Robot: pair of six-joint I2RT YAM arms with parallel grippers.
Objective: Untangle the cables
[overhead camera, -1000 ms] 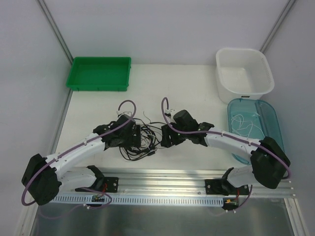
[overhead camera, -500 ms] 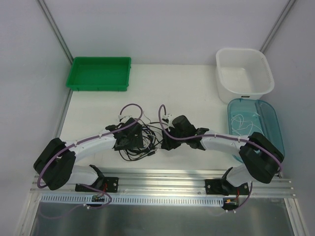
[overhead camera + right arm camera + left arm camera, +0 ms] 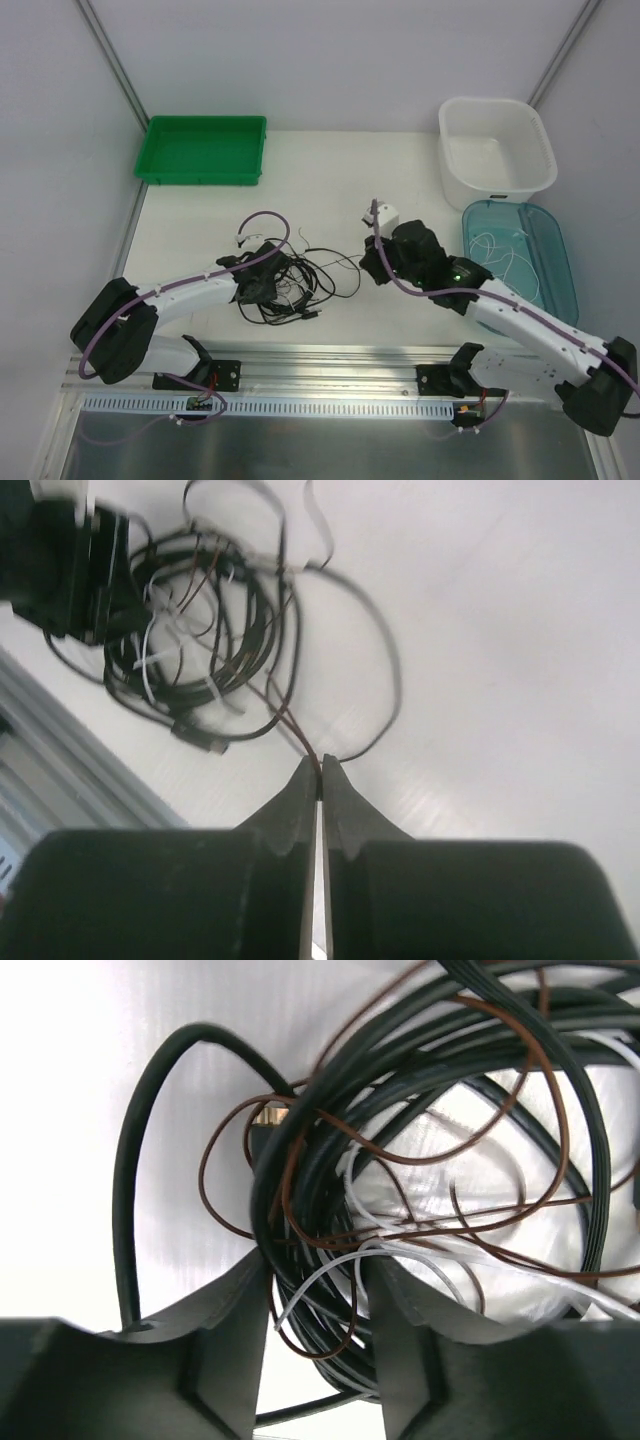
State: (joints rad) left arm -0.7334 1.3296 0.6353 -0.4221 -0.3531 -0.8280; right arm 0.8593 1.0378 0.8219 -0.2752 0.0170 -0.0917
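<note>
Cables (image 3: 292, 282) lie in one loose tangle on the table (image 3: 320, 190), near its front edge and between my two arms. From above they are only a dark scribble. My left claw (image 3: 268, 285) sits on their left side and my right claw (image 3: 370, 262) stands off to the right, with a thin strand running across the gap towards it.

My left wrist camera tells the cables (image 3: 440, 1150) apart: thick black coils, a thin brown wire looping through them, and a few white strands. There my left claw (image 3: 315, 1290) stands half closed, with black, brown and white strands passing between its fingers. I cannot tell whether they bite or merely straddle.

My right wrist camera shows what the top view is too small to give. My right claw (image 3: 320, 768) is closed tight, tips together, nipping a thin brown strand that leads back to the tangle. A black loop ends just beside the tips, and I cannot say whether it is caught too. The tangle is blurred in that view, and the left wrist view cuts the coils off at its right edge.
</note>
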